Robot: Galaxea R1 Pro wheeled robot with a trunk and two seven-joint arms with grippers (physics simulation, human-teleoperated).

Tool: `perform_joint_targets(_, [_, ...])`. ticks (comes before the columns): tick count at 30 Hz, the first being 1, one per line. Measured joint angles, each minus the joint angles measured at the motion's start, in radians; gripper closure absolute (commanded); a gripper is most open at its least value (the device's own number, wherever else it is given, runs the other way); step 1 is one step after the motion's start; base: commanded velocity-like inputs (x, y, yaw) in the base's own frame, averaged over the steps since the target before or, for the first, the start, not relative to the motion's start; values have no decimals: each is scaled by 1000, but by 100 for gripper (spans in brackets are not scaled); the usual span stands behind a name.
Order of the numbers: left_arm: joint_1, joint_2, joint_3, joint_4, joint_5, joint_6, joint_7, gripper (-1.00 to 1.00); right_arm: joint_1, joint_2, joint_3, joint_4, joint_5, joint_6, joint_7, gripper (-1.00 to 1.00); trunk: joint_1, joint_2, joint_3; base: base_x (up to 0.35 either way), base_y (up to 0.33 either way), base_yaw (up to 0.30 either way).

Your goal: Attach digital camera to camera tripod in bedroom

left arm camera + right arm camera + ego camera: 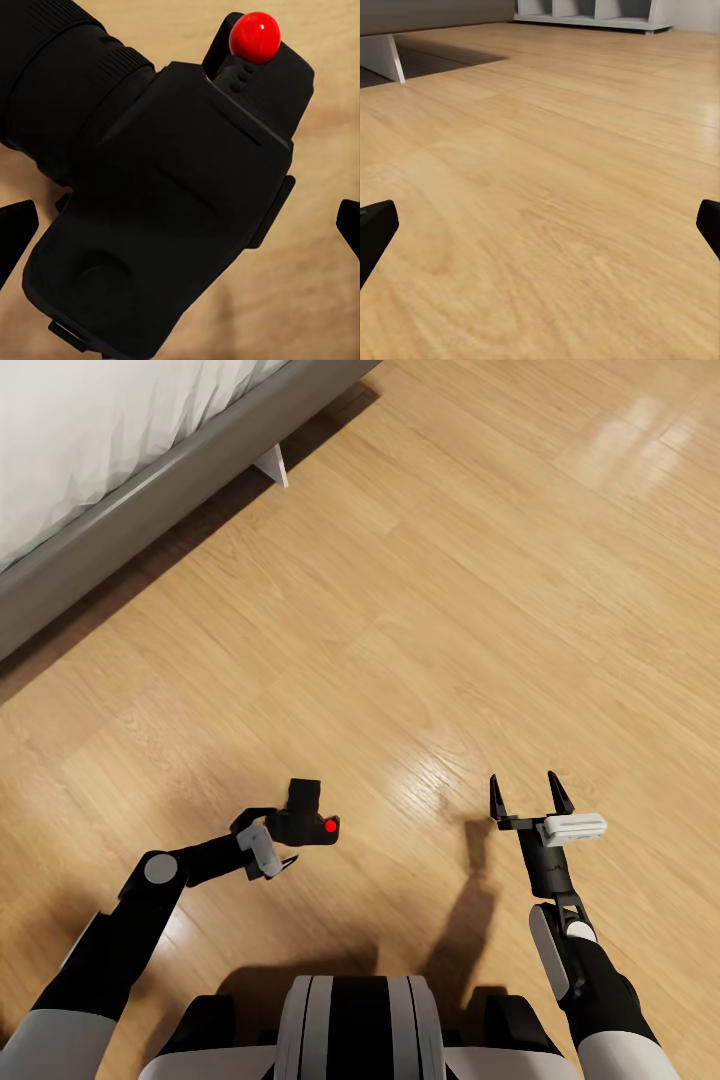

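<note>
Wood plank floor [450, 610], light and glossy, is stretching out ahead of the robot, with the grey-framed white bed [120, 550] running along its far left edge and one white bed leg [272, 464] standing beneath the frame. Taking the bed as the landmark, the small matte black digital camera [310, 822] is sitting well clear of it, out on the open floor and close in front of the robot's trunk, within reach of the left gripper [283, 847]. That gripper is reaching across towards the middle, and its fingers are wide open around the camera's body, which is resting on the floor; in the left wrist view the camera [165, 217] is lying between the two dark fingertips, its barrel-like lens pointing one way and its round red button [255, 36] the other, so the coming grip looks to be aimed at the blocky midsection, probably to leave the underside free for mounting. The right gripper [527, 797] is hovering farther from the bed than the left one, fingers spread wide and holding nothing, likely being kept free to steady things later. Its wrist view is looking low across bare planks towards the bed leg [381, 58] and a white shelf unit [592, 13] at the far wall. Judging by this, the robot is reaching for the camera to pick it up.
</note>
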Motion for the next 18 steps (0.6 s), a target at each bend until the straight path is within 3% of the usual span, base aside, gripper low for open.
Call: perform_joint_targets(18, [-1,2,0,21,0,-4,78,-100,0,0,0,0,0,0,0,-100,0,0,0,0,0,0])
